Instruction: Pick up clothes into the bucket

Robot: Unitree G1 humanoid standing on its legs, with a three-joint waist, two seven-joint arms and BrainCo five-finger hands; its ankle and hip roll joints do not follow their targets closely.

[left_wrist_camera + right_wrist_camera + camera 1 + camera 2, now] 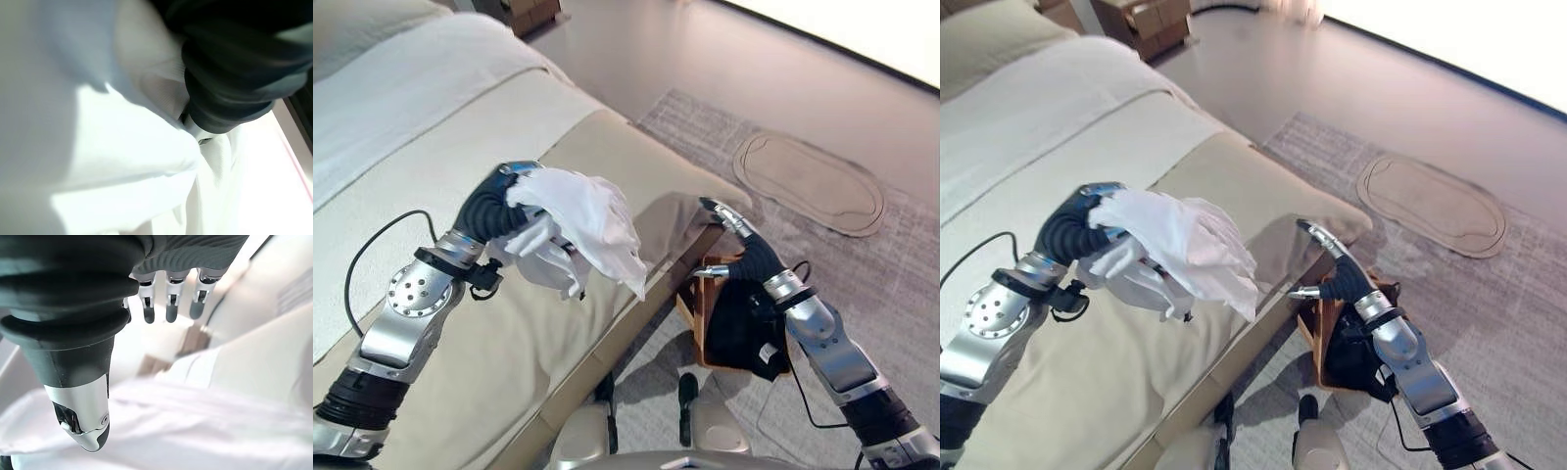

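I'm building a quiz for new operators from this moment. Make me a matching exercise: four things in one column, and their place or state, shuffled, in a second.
Things:
1. white garment
2. left hand
3. right hand
4. wooden bucket

Place or state:
A. on the floor beside the bed, dark clothing inside
B. held up above the bed
C. open, holding nothing, above the bucket
D. shut on cloth

Pairs: 1-B, 2-D, 3-C, 4-A

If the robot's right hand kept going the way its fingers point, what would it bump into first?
Probably the bed. The right hand is open, fingers aimed at the mattress corner, above the wooden bucket. Depth is hard to judge, so it might just skim over the top.
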